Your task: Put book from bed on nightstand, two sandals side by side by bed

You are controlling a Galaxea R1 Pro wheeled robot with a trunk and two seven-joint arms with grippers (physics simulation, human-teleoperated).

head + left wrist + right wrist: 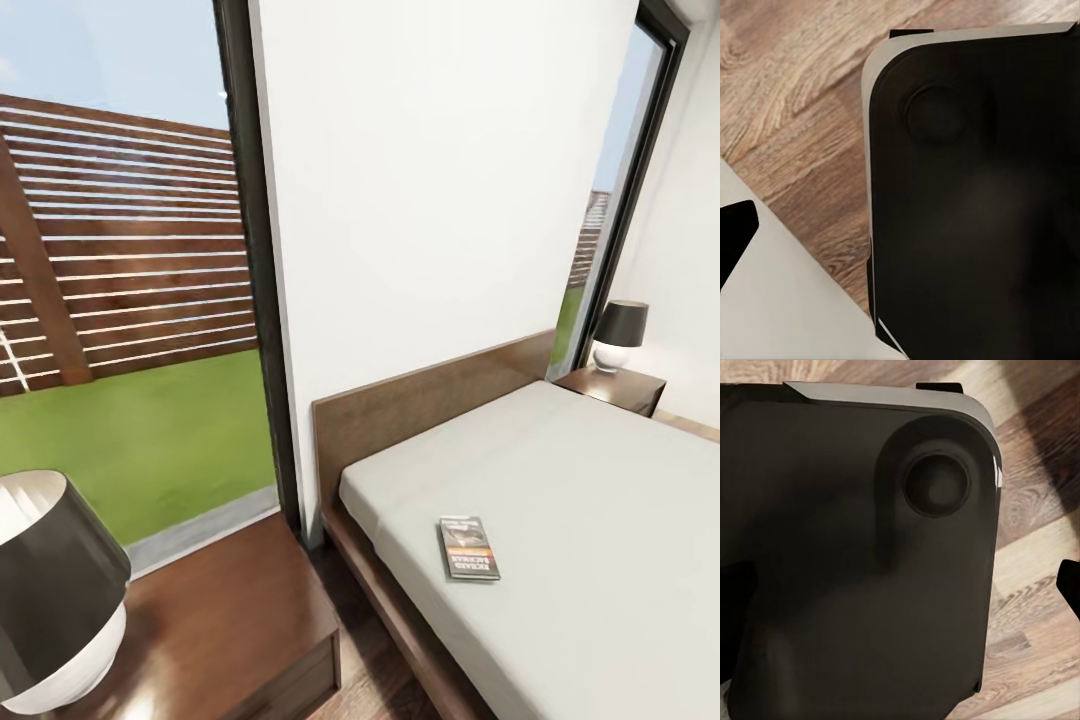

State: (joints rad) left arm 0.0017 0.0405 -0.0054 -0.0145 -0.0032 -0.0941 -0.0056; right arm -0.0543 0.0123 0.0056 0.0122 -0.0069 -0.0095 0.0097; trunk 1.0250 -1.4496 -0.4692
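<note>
The book (468,548) lies flat on the pale mattress of the bed (610,500), near the bed's left edge and a little below the headboard. One nightstand (235,615) stands close at the lower left, beside the bed. A second nightstand (612,388) sits at the bed's far side. The sandals are out of view. My left gripper (900,240) and right gripper (900,592) hang over the wood floor in front of the robot's black base. Their dark fingertips (1070,585) sit far apart at the picture edges, with nothing held.
A black-shaded lamp with a white base (50,590) takes up the near nightstand's left part. Another such lamp (620,335) stands on the far nightstand. A tall black-framed window (130,300) and a white wall (440,180) lie behind. A narrow strip of floor (375,660) runs between nightstand and bed.
</note>
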